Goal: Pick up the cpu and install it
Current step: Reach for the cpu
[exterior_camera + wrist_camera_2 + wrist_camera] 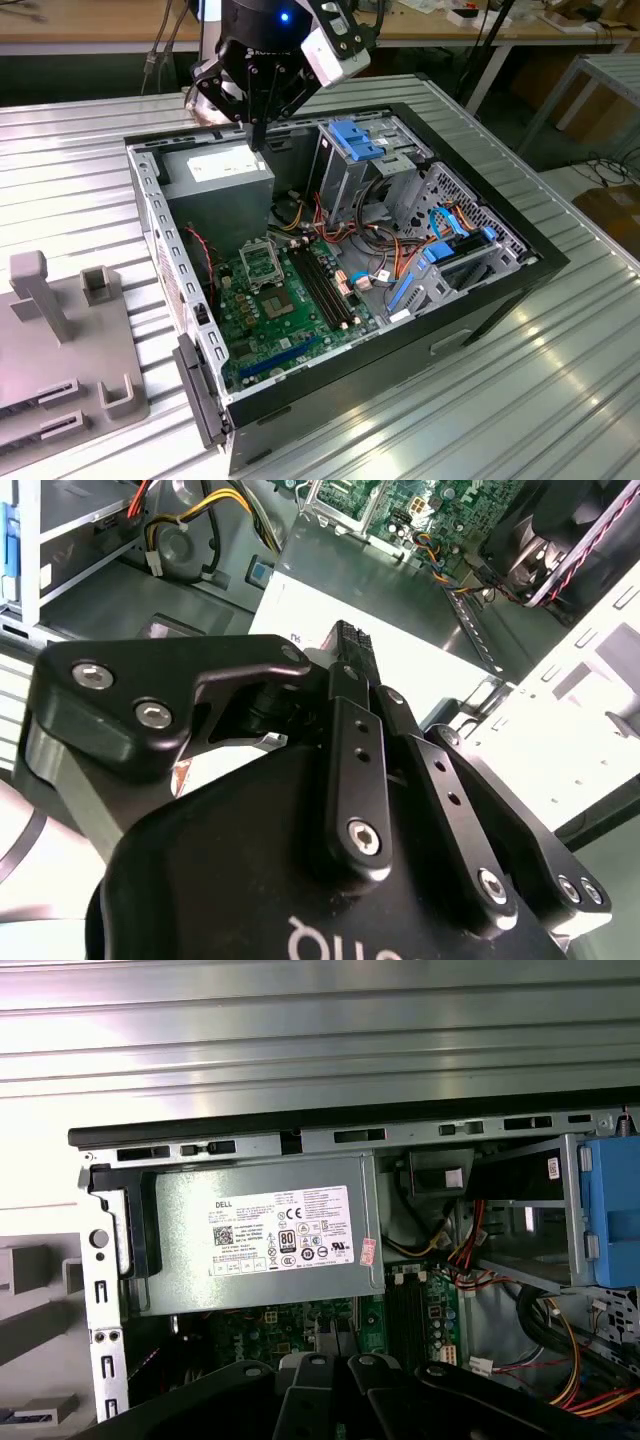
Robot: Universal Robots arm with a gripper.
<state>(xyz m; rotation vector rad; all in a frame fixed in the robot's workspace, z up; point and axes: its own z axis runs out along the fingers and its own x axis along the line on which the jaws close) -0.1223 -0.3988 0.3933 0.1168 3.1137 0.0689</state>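
Your gripper [258, 140] hangs in the upper middle of the exterior view, over the far corner of the power supply [222, 172], just inside the open computer case [540, 262]. Its fingers are drawn together into one thin tip, and in the second wrist view the two finger linkages likewise meet at the tip [350, 645] with no gap. I judge the claw closed on nothing, though a thin plate pinched edge-on would be hard to spot. I cannot tell where the cpu is. The window of the socket frame [262, 263], mid-frame on the motherboard [290, 320], looks dark rather than bright. The grey fixture [60, 330] at the lower left gives no clear sign of it either. Do not mistake the open socket [276, 306], just below its raised frame, for the part. The step in hand reads as positioning. To do it well, settle where the chip lies before you commit to any descent, and keep the tool vertical. Mind what crowds the socket: the power supply's wall above it, the memory slots [325, 285] to its right, and the loose cables [395, 262] further right. A flat chip with a thin rim offers little to hold, so square the fingers to its edges and move slowly. A tilted grip could let it slip or scrape the socket's contacts.
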